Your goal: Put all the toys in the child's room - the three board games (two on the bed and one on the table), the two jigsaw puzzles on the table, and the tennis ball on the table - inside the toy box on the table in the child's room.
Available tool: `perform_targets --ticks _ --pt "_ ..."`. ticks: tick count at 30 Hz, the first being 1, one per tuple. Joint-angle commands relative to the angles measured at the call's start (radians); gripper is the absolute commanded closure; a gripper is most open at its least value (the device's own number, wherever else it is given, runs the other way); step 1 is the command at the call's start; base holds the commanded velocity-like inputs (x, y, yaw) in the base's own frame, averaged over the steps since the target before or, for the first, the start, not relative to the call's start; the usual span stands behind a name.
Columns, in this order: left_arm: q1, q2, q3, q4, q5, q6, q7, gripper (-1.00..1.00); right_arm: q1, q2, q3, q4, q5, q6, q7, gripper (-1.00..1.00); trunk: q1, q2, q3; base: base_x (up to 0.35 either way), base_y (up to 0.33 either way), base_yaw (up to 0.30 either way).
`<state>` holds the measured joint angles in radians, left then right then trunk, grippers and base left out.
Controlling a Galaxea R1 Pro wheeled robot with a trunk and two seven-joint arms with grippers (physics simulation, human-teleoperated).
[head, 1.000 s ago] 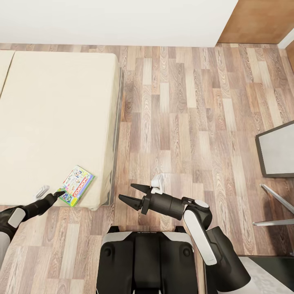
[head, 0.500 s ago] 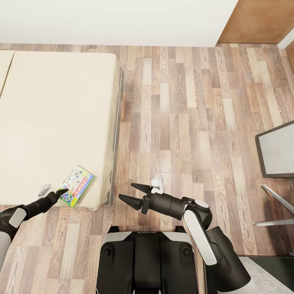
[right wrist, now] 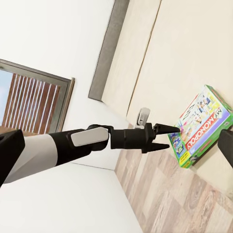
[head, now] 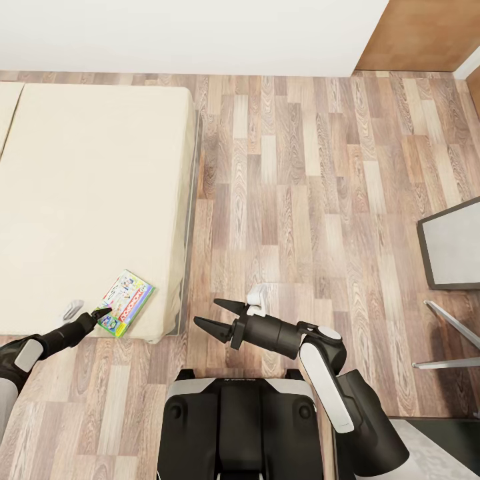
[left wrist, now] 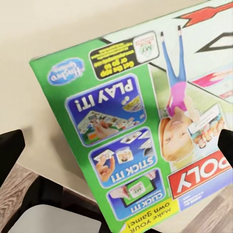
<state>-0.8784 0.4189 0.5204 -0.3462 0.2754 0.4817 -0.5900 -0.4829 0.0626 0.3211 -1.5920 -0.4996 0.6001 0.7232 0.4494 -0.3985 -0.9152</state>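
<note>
Monopoly board game (head: 125, 302) on bed (head: 93, 200), left end effector (head: 100, 312) alongside

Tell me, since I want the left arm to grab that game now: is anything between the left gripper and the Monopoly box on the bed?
Nothing visible is. The left gripper is open and already at the near corner of the Monopoly box, which lies flat by the bed's corner. The right gripper hangs open over the floor, well aside.
</note>
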Motion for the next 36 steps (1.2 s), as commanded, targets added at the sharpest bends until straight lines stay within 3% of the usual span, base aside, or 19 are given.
perform_targets --ticks 1,13,36 --pt "-0.001 0.000 0.004 0.000 0.004 0.008 -0.002 -1.00 0.000 0.000 -0.001 0.000 -0.007 0.007 -0.001 -1.00 0.001 -0.002 -0.001 0.000 0.000 0.000" --pt "-0.001 0.000 0.003 -0.002 0.003 0.008 -0.045 -1.00 0.000 0.000 0.006 0.000 -0.007 0.007 -0.001 -1.00 0.001 -0.002 -0.001 0.000 0.000 0.000" --pt "-0.001 0.000 0.003 -0.002 0.003 0.009 -0.063 -1.00 0.000 0.000 0.013 0.000 -0.007 0.007 -0.001 -1.00 0.001 -0.002 -0.001 0.000 0.000 0.000"
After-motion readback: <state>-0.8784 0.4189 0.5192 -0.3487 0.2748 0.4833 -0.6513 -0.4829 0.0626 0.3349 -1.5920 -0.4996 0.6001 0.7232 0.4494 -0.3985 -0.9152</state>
